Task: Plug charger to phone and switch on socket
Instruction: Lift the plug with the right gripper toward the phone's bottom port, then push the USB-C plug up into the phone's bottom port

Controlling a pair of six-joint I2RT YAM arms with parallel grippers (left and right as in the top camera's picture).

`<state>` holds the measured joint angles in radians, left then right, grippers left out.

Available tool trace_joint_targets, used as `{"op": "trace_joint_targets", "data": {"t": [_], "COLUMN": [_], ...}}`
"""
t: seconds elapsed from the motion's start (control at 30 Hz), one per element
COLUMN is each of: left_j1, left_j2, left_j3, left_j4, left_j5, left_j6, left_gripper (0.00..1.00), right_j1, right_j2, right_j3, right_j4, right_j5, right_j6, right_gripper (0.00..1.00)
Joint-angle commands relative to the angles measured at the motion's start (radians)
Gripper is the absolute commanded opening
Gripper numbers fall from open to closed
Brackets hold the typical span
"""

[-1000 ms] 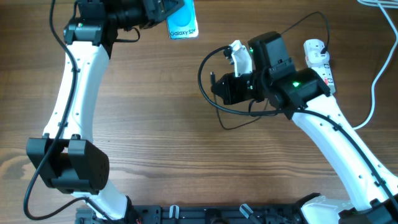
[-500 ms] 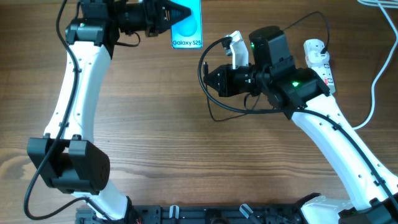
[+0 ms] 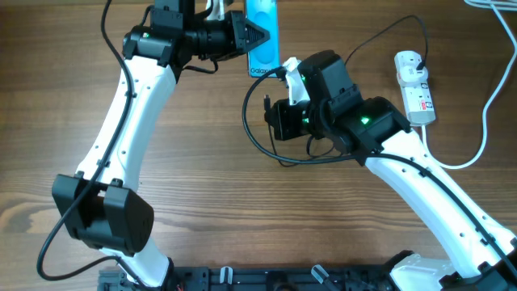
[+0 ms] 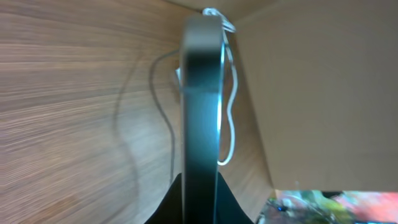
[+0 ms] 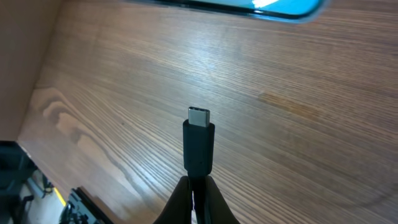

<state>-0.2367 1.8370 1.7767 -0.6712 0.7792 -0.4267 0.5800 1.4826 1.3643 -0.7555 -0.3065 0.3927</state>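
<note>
Starting at the left of the overhead view, the left arm reaches up along the wooden worktop point(image 3: 202, 186) to its far edge. There the left gripper point(image 3: 252, 36) has its jaws clamped on the phone point(image 3: 263, 32). The cyan screen faces up to the camera, and the end with the small dark text points toward the right arm. The left wrist view shows the phone point(image 4: 200, 99) edge-on, rising from between the 2 dark fingers point(image 4: 166, 208), with a thin white cable point(image 4: 229, 124) lying on the wood behind it.

Just below the phone's text end, the right gripper point(image 3: 271, 113) has its jaws pinched on the charger point(image 3: 266, 103). In the right wrist view the fingers point(image 5: 186, 202) grip the black cable right behind the connector. The charger point(image 5: 199, 146) stands straight out from them with its metal tip bare. That tip points at the phone point(image 5: 273, 6) at the top of the view, near it but apart, with bare wood between the 2. Seen from overhead, the slack black cable loops below the gripper.

Further right, the socket point(image 3: 414, 87) lies flat on the worktop beside the right arm. Its white lead point(image 3: 493, 97) curves off to the right edge. I cannot tell how its switch is set.
</note>
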Motion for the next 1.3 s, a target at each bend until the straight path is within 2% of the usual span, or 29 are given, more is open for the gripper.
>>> {"op": "trace_joint_targets", "data": {"t": [0.0, 0.43, 1.27], "left_j1": [-0.001, -0.003, -0.003], "left_j2": [0.018, 0.018, 0.018], "left_j3": [0.007, 0.007, 0.007], "left_j4": [-0.007, 0.005, 0.016], "left_j5": [-0.028, 0.122, 0.185], "left_j6": [0.034, 0.034, 0.083], "left_gripper": [0.04, 0.04, 0.04], "right_j1": [0.002, 0.002, 0.002], "right_j2": [-0.002, 0.019, 0.039], "right_j3": [0.057, 0.066, 0.066], "right_j4": [0.000, 0.004, 0.022], "right_j5": [0.044, 0.044, 0.049], "right_j6": [-0.006, 0.003, 0.063], "right_gripper": [0.04, 0.04, 0.04]}}
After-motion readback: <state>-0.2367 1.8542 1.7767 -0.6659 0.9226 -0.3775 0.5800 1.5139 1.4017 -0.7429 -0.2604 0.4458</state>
